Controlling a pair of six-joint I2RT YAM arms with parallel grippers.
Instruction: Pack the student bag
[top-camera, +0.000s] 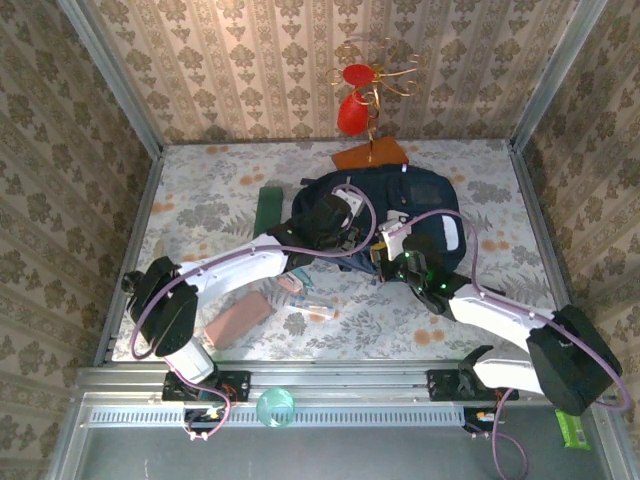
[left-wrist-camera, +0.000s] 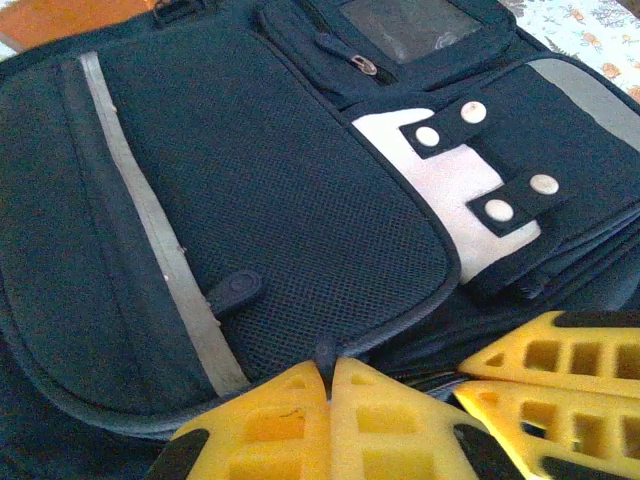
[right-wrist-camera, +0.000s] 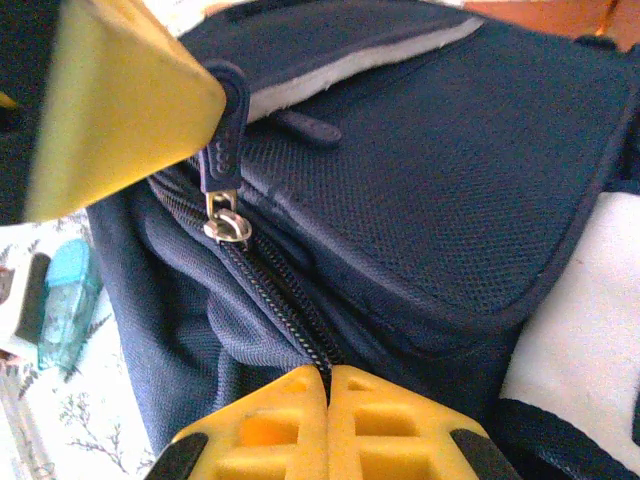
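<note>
Bag at 1 o'clock. Left gripper clamps zip pull; right gripper closed, tips against zip, bag's 6 o'clock.

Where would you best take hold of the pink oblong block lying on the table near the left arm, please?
Grip the pink block around its middle, across its narrow width, coming straight down from above. It lies flat on the table and runs diagonally, so turn the grip to span the two long edges.

Lab test cell: wallpapered panels, aluminium framing, floral tabletop.
</note>
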